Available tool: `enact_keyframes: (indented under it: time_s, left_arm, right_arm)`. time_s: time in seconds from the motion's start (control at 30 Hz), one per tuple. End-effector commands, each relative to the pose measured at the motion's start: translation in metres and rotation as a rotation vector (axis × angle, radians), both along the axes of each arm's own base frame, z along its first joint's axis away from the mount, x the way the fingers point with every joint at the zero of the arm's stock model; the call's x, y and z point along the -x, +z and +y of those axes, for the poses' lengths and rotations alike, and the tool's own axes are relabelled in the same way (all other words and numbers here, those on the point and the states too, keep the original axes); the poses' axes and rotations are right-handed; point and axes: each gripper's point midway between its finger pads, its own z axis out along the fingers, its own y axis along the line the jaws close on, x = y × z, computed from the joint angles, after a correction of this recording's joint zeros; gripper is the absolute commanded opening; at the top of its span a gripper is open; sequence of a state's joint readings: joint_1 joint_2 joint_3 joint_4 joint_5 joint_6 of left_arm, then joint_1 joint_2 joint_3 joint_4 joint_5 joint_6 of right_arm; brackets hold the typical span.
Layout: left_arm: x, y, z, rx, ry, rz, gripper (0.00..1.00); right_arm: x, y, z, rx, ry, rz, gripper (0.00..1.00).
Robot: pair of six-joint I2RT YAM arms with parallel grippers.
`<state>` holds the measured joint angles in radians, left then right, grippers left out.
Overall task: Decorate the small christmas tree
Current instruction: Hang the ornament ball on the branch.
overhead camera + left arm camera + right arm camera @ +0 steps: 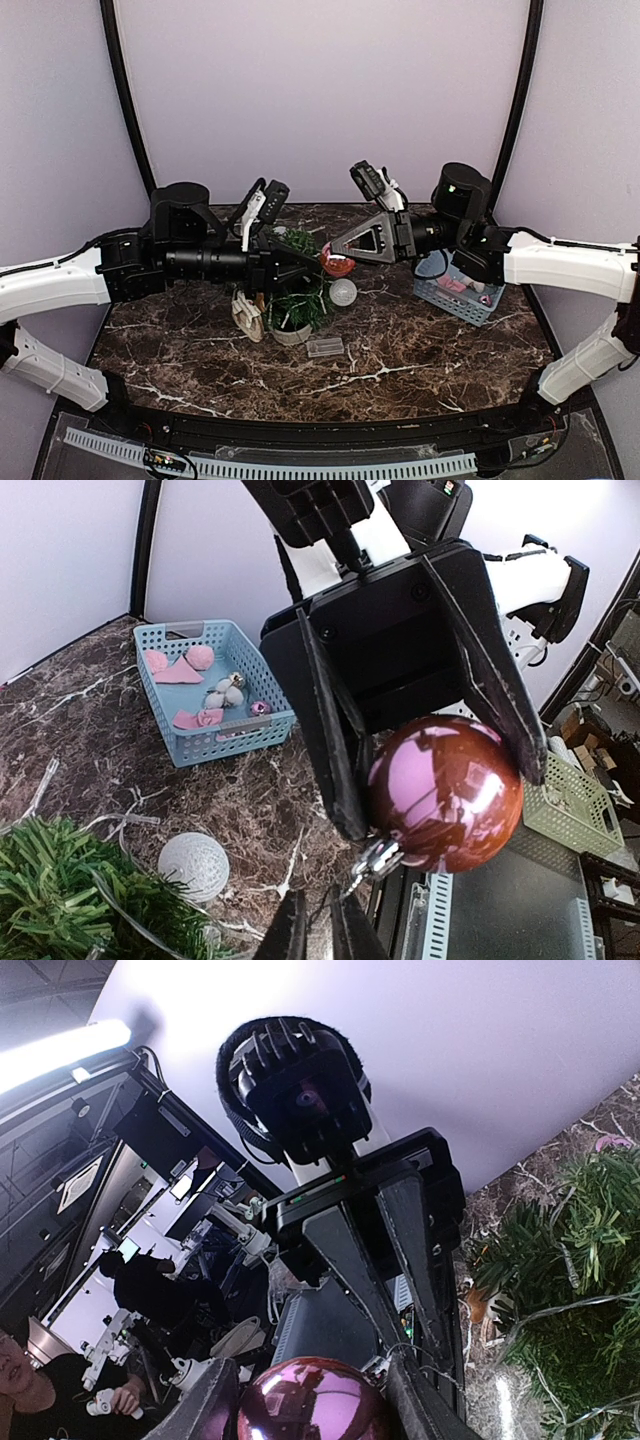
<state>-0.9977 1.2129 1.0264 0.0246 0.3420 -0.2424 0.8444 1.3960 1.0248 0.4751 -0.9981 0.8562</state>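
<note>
The small christmas tree [300, 300] stands in a pale pot [291, 334] at mid-table. It shows as green needles [60, 890] at the lower left of the left wrist view, and its branches [570, 1260] fill the right side of the right wrist view. Just above the tree, my right gripper [337, 260] is shut on a shiny red ball [450, 770]. My left gripper [320, 900] faces it from below the ball's silver cap [378, 856]. Its jaws stand a narrow slit apart. A thin thread from the cap reaches them; whether it is pinched does not show.
A blue basket [440, 296] with pink and white ornaments sits at the right; its wall [190, 745] also shows in the left wrist view. A white ball [343, 291] lies beside the tree. A clear plastic piece [325, 347] and a beige object [247, 315] lie near the pot.
</note>
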Motion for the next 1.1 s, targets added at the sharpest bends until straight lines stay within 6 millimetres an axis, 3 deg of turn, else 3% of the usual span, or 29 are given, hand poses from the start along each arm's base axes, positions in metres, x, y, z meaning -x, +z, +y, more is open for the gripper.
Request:
enact_keyframes:
  time_s: [0.0, 0.27, 0.63, 0.77, 1.07]
  left_arm:
    - [0.007, 0.023, 0.000, 0.061, -0.030, -0.036, 0.11]
    - [0.010, 0.024, 0.007, 0.072, -0.025, -0.037, 0.00]
    - [0.018, 0.009, 0.017, 0.031, -0.026, 0.012, 0.02]
    - [0.021, 0.000, 0.018, 0.010, -0.036, 0.043, 0.09]
    - [0.017, 0.002, 0.018, 0.008, -0.018, 0.030, 0.29]
  right_arm:
    - [0.004, 0.013, 0.001, -0.042, 0.015, -0.034, 0.45]
    - [-0.001, 0.012, 0.001, -0.029, -0.020, -0.040, 0.44]
    - [-0.002, 0.003, 0.000, 0.001, -0.048, -0.021, 0.43]
    - [-0.001, 0.000, -0.001, 0.007, -0.052, -0.013, 0.43]
    - [0.002, 0.002, -0.002, 0.006, -0.047, -0.016, 0.43]
